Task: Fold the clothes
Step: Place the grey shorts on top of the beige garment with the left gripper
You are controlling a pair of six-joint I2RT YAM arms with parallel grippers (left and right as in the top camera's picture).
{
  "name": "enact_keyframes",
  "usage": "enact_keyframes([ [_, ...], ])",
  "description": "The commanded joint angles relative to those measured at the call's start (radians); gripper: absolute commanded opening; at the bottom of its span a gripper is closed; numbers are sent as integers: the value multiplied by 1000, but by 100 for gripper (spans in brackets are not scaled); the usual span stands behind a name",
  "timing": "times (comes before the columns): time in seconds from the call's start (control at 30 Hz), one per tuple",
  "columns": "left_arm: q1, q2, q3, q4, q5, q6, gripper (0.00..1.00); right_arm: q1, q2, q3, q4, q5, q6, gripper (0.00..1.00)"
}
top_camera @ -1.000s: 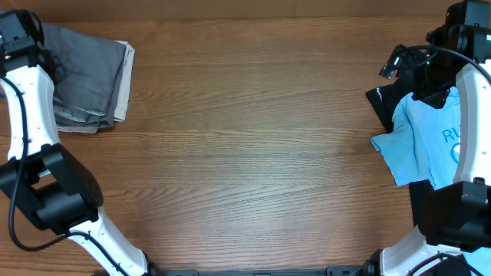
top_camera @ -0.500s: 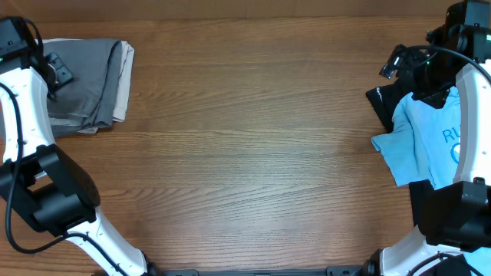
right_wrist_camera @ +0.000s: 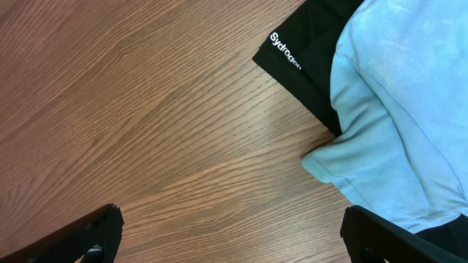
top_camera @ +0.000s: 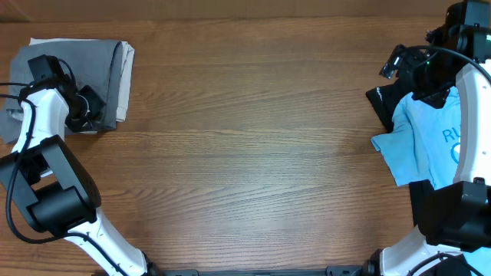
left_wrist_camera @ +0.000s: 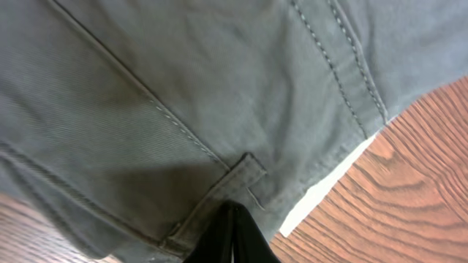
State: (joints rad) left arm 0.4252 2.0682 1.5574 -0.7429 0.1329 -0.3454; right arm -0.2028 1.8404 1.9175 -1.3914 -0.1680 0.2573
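Observation:
The grey shorts (top_camera: 84, 65) lie folded at the table's far left, on top of a pale beige garment (top_camera: 124, 77). My left gripper (top_camera: 90, 103) is shut, low over the near edge of that pile. In the left wrist view its fingertips (left_wrist_camera: 232, 212) meet at a belt loop on the waistband of the shorts (left_wrist_camera: 183, 88). No fabric shows pinched between them. My right gripper (top_camera: 395, 61) stands open above bare wood at the far right, and in the right wrist view the right gripper (right_wrist_camera: 234, 245) has nothing between its fingers.
A light blue printed T-shirt (top_camera: 426, 138) lies on a black garment (top_camera: 381, 98) at the right edge, just beside my right gripper. A white strip of the beige garment (left_wrist_camera: 322, 197) shows under the shorts. The wooden table (top_camera: 253, 138) spans the middle.
My left arm has swung from the far top-left corner down to the near edge of the pile, and its jaws have closed. The right arm has not moved.

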Motion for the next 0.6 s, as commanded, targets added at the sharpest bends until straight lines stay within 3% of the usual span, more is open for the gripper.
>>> enact_keyframes([
  [0.0, -7, -51, 45, -28, 191, 18, 4, -2, 1, 8, 2, 3, -3, 100],
  [0.07, -16, -105, 111, -71, 270, 28, 4, -2, 1, 8, 2, 3, -3, 100],
  [0.2, -88, -280, 188, -132, 286, 27, 4, -2, 1, 8, 2, 3, -3, 100],
  [0.37, -248, -467, 188, -131, 215, 27, 25, -2, 1, 8, 2, 3, -3, 100],
  [0.4, -291, -491, 188, -132, 180, 27, 44, -2, 1, 8, 2, 3, -3, 100],
  [0.43, -313, -499, 188, -134, 165, 27, 56, -2, 1, 8, 2, 3, -3, 100],
  [0.47, -346, -507, 188, -139, 148, 27, 81, -2, 1, 8, 2, 3, -3, 100],
  [0.5, -358, -507, 188, -141, 146, 28, 100, -2, 1, 8, 2, 3, -3, 100],
  [0.57, -399, -502, 188, -153, 146, 27, 100, -2, 1, 8, 2, 3, -3, 100],
])
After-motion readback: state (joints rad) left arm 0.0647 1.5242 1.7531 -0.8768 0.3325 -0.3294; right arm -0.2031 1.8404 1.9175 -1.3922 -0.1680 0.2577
